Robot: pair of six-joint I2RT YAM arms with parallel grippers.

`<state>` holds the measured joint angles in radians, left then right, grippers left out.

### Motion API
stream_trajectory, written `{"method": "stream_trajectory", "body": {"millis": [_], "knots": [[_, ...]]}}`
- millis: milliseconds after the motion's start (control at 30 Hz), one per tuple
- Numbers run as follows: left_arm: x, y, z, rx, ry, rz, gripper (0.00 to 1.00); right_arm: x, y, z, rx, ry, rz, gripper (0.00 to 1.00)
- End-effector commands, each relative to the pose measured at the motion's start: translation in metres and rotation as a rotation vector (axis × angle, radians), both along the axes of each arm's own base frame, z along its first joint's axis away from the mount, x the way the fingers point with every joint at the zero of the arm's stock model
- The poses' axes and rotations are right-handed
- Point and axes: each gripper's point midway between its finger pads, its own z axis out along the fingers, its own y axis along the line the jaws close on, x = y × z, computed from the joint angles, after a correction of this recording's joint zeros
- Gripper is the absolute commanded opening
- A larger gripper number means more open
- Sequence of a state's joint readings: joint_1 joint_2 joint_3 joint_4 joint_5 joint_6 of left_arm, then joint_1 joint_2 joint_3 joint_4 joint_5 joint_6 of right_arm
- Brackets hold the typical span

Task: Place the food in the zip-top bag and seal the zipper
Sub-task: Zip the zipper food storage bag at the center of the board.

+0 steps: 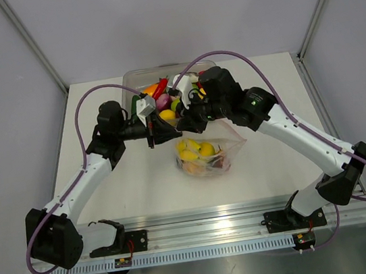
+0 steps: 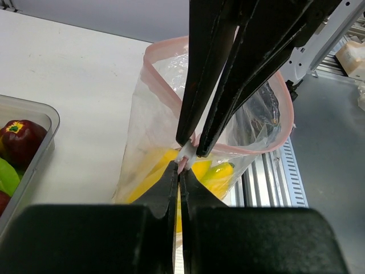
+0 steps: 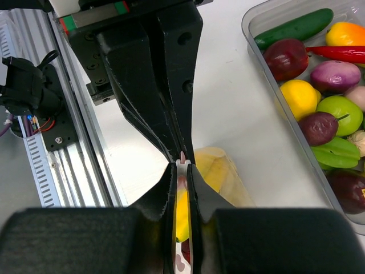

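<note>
The clear zip-top bag [image 1: 230, 145] stands in the table's middle with yellow food [image 1: 198, 150] inside. Both grippers meet at its far-left corner. My left gripper [image 1: 160, 132] is shut on the end of the pink zipper [image 2: 151, 74], fingertips [image 2: 171, 174] pinching the strip. My right gripper [image 1: 191, 121] is shut on a small white slider piece [image 2: 187, 153] on the same strip, tip to tip with the left. In the left wrist view the bag's mouth stands open in a loop. In the right wrist view my right gripper [image 3: 182, 171] holds the strip above the yellow food [image 3: 181, 211].
The rigid clear tub [image 1: 131, 77] behind the grippers holds several toy fruits and vegetables: a green cucumber [image 3: 293, 25], a red chilli [image 3: 342, 52], a yellow lemon [image 3: 299, 97], purple pieces. An aluminium rail [image 1: 202, 223] runs along the near edge.
</note>
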<state>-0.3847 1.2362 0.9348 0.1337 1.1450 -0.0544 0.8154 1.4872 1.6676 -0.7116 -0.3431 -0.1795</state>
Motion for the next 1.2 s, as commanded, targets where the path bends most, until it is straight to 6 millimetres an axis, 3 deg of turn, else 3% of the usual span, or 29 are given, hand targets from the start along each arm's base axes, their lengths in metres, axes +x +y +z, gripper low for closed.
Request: {"method": "stream_trajectory", "body": {"millis": [0,133,167,200,300,533,1033,1167], "knots": [[0.007,-0.001,0.010,-0.015,-0.018,0.001,0.00,-0.011,0.000,0.058,0.133,-0.107,0.039,0.05],[0.007,-0.001,0.015,-0.025,-0.030,0.003,0.00,-0.013,-0.004,0.065,0.126,-0.124,0.049,0.11],[0.008,-0.001,0.015,-0.027,-0.031,0.010,0.00,-0.014,-0.005,0.063,0.115,-0.120,0.049,0.16],[0.009,-0.001,0.017,-0.029,-0.036,0.014,0.00,-0.013,-0.006,0.063,0.110,-0.126,0.046,0.26],[0.010,0.000,0.020,-0.033,-0.048,0.031,0.00,-0.014,-0.008,0.063,0.101,-0.132,0.050,0.39],[0.009,0.001,0.026,-0.050,-0.078,0.036,0.00,-0.013,-0.008,0.046,0.038,-0.124,0.077,0.55],[0.007,0.002,0.027,-0.053,-0.095,0.034,0.00,-0.003,0.007,0.019,-0.055,-0.096,0.151,0.53],[0.006,0.002,0.026,-0.052,-0.104,0.027,0.00,0.001,0.009,0.016,-0.062,-0.097,0.146,0.41]]}}
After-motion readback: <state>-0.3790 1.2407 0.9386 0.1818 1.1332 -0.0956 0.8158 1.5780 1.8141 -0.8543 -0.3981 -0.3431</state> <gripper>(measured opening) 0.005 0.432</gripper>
